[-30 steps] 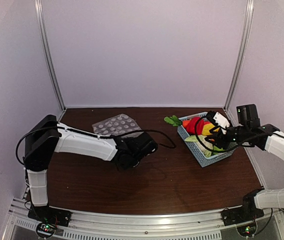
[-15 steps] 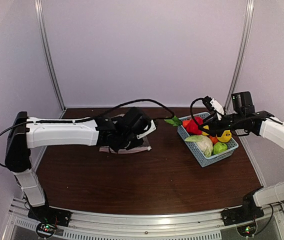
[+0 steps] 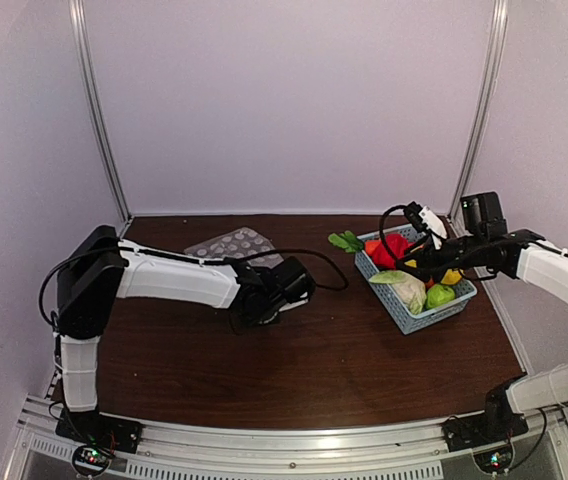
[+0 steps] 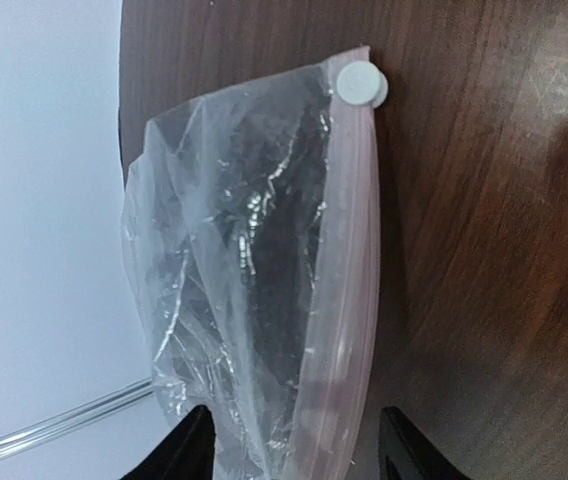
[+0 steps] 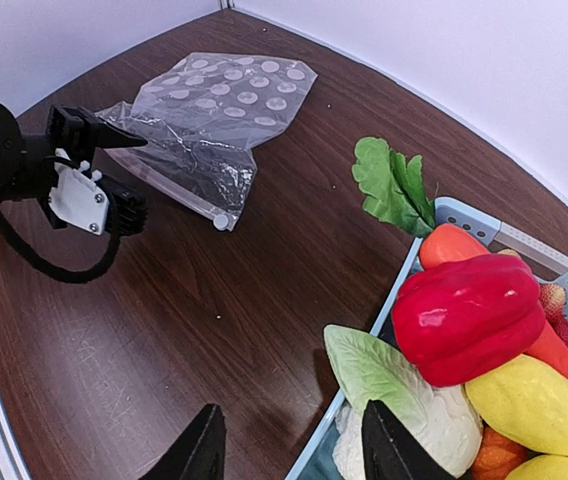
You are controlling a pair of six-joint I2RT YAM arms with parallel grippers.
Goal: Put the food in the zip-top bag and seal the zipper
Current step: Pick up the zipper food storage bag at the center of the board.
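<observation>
The zip-top bag [image 3: 226,246] lies flat on the table at back left, clear with white dots [image 5: 214,110]. Its pinkish zipper [image 4: 349,300] ends in a white slider [image 4: 361,84]. My left gripper [image 4: 299,455] is open, and the bag's mouth edge lies loose between its fingers [image 4: 189,450]. The food sits in a light-blue basket [image 3: 404,310]: red pepper [image 5: 469,315], yellow fruit [image 5: 529,405], pale cabbage [image 5: 404,400], leafy greens [image 5: 394,185]. My right gripper [image 5: 294,455] is open and empty, over the basket's left rim. The cabbage leaf lies just ahead of its right finger.
The basket [image 5: 464,212] stands at the right, close to the side wall. Bare dark wood [image 3: 344,350] lies between bag and basket. The left arm's black cable [image 3: 314,265] loops over the table. White enclosure walls stand behind and at both sides.
My left gripper has gone from shut to open. Half a second ago the left arm reached out over the bag; it has pulled back to the bag's near edge. The right gripper shifted slightly over the basket.
</observation>
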